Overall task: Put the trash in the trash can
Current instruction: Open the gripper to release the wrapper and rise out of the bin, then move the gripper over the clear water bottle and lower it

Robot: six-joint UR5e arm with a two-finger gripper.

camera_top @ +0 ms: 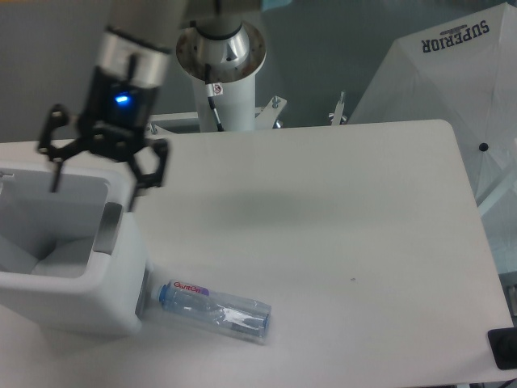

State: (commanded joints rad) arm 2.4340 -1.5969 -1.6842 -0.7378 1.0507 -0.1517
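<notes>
Fixed camera view of a white tabletop [339, 210]. The gripper [97, 174] hangs above the far rim of the trash can [73, 303], its two black fingers [149, 170] spread wide with nothing between them; a blue light glows on the gripper body. The arm rises from it toward the top edge of the view, beside the arm's white base column [226, 89] at the tabletop's far edge.

The trash can, a boxy white bin with rounded corners and a grey handle panel [107, 229] on its inner right wall, stands at the left edge of the tabletop, partly cut off by the picture border. A pale shape lies low inside it; whether this is the clear plastic wrapper cannot be told.

The bottle [214, 309], clear plastic with a blue cap and a red-lettered label, lies on its side on the tabletop just beside the trash can's right wall, cap end toward the bin, body angled toward the near right. It is outside the can and well apart from the gripper.

At upper right, beyond the tabletop, stands a white canopy [452, 81] printed with the word SUPERIOR. A small dark object [502, 347] shows at the lower right corner.
</notes>
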